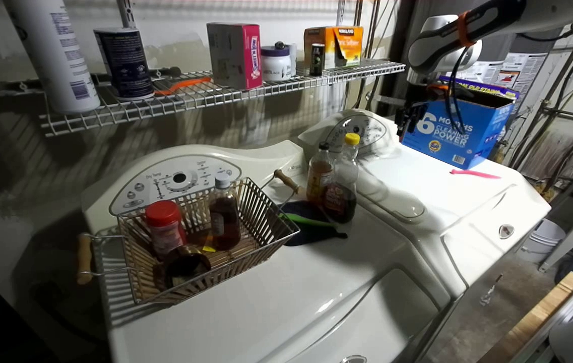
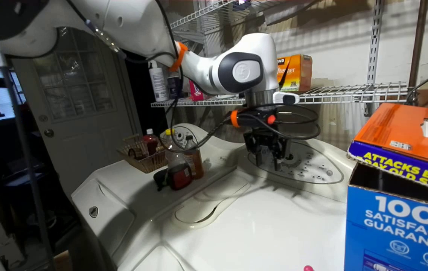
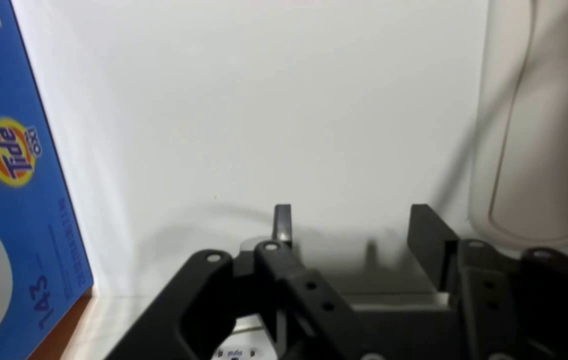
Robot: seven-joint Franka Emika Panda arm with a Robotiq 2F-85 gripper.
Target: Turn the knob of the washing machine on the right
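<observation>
The white washing machine also shows in an exterior view, and its flat lid fills most of the wrist view. The knob is a small round dial on its domed console; in an exterior view the knob is partly behind my gripper. My gripper points down over the back of the machine, in front of the console and beside the knob. It also shows in an exterior view. In the wrist view the gripper has its fingers apart with nothing between them. The knob is hidden there.
A blue detergent box stands on the lid, close to the gripper's side in the wrist view. Syrup bottles and a wire basket stand on the neighbouring machine. A wire shelf runs along the wall above.
</observation>
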